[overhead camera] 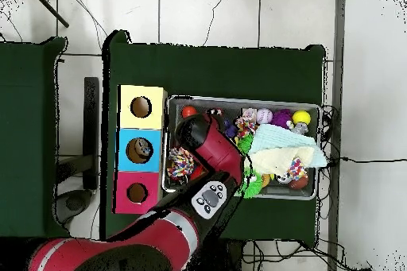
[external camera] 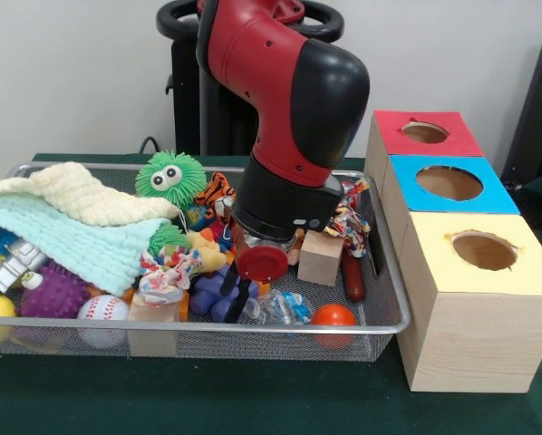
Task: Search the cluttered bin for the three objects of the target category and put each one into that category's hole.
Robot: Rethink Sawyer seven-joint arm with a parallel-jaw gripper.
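The cluttered bin, a shallow silver wire-mesh basket, lies on the green table and is full of toys; it also shows in the overhead view. My gripper reaches down into the bin's middle, right at a purple toy, under a red disc on the wrist. Its grip is hidden among the clutter. Three wooden boxes stand beside the bin, each with a round hole: red, blue, yellow. In the overhead view the arm covers the gripper.
The bin holds a green furry ball with eyes, a tiger toy, mint and cream cloths, a baseball, a purple spiky ball, an orange ball, wooden blocks and a rope toy.
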